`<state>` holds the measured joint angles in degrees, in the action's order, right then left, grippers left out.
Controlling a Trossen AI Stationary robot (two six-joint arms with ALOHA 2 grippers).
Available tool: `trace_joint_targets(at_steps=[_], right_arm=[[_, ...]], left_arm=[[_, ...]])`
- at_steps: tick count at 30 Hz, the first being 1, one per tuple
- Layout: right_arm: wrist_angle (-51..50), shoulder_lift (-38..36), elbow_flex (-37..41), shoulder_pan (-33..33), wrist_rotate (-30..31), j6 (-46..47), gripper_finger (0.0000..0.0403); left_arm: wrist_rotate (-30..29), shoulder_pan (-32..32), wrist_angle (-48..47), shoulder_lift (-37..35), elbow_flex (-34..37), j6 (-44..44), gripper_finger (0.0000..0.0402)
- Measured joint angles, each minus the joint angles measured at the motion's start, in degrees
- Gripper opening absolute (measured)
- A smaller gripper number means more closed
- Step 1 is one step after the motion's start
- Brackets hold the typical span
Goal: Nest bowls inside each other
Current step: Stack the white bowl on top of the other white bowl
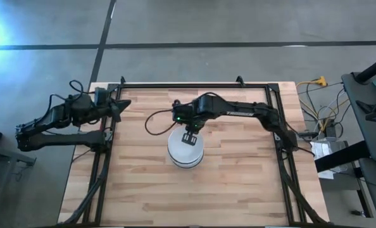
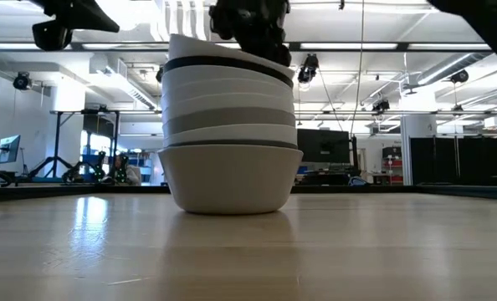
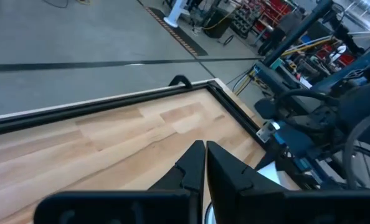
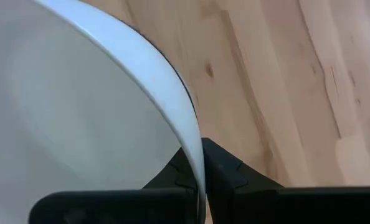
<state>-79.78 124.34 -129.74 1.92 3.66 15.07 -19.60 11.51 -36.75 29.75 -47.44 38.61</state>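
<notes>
Right wrist view: right gripper has its two dark fingers clamped on the rim of the top white bowl, one finger inside the wall and one outside; the rim runs as a thin smooth arc between them; pale wood grain shows beyond. High view: the same gripper sits over the stack of bowls near the middle of the wooden table, right arm reaching in from the table's right side. Left gripper waits at the table's far left corner, fingers pressed together on nothing, as the left wrist view confirms.

Progress, judged: nesting looks nearly done; low view shows one stack, a wide white bowl at the base, then white and light grey bands, a thin black rim high up, and a white bowl on top, slightly tilted; no loose bowl visible anywhere on the table. Remaining, probably: seat the top bowl level and release.

Materials: bowls round, smooth, matte-to-satin, thin-walled; exact count in the stack hard to read; table is butcher-block planks, lightly glossy, inside a black metal frame.
</notes>
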Motion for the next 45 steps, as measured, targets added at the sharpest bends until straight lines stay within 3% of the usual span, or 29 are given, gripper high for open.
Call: trace_joint_targets(at_steps=[5, 9, 16, 21, 25, 30, 33, 38, 45], right_arm=[[-0.80, 2.94, -5.30, -0.19, -1.02, -1.64, 0.0022], [-1.09, 2.74, -4.86, -0.17, -2.38, -1.62, 0.0054], [-0.70, -0.62, -4.91, -0.16, -2.32, -1.62, 0.0125], [2.09, -3.22, -4.91, -0.62, -2.12, -1.63, 0.0146], [4.23, -4.36, -4.91, -1.19, -5.40, -4.71, 0.0132], [4.45, -3.46, -4.73, -1.45, -9.43, -7.45, 0.0067], [3.96, -1.98, -4.60, -1.86, -6.42, -10.40, 0.0020], [3.64, 0.66, -4.38, -3.28, 3.30, -13.98, 0.0009], [1.29, 5.21, -4.25, -3.38, 3.97, -15.14, 0.0009]], left_arm=[[0.01, 0.00, -0.13, -0.65, 0.02, 0.02, 0.0000], [0.01, 0.00, -0.08, -1.35, 0.02, 0.02, 0.0000], [0.01, 0.00, -0.09, -1.76, 0.07, 0.02, 0.0000], [0.03, 0.00, -0.20, -1.62, 0.32, 0.02, 0.0000], [0.05, -0.02, -0.23, -1.44, 1.20, 0.02, 0.0000], [0.67, -0.03, -0.22, -1.25, 1.93, 0.04, 0.0000], [0.88, -0.04, -0.20, -1.26, 1.99, 0.03, 0.0000], [0.95, -0.02, -0.24, -1.45, 2.01, 0.04, 0.0000], [1.60, -0.02, -0.18, -1.43, 2.05, 0.11, 0.0000]])
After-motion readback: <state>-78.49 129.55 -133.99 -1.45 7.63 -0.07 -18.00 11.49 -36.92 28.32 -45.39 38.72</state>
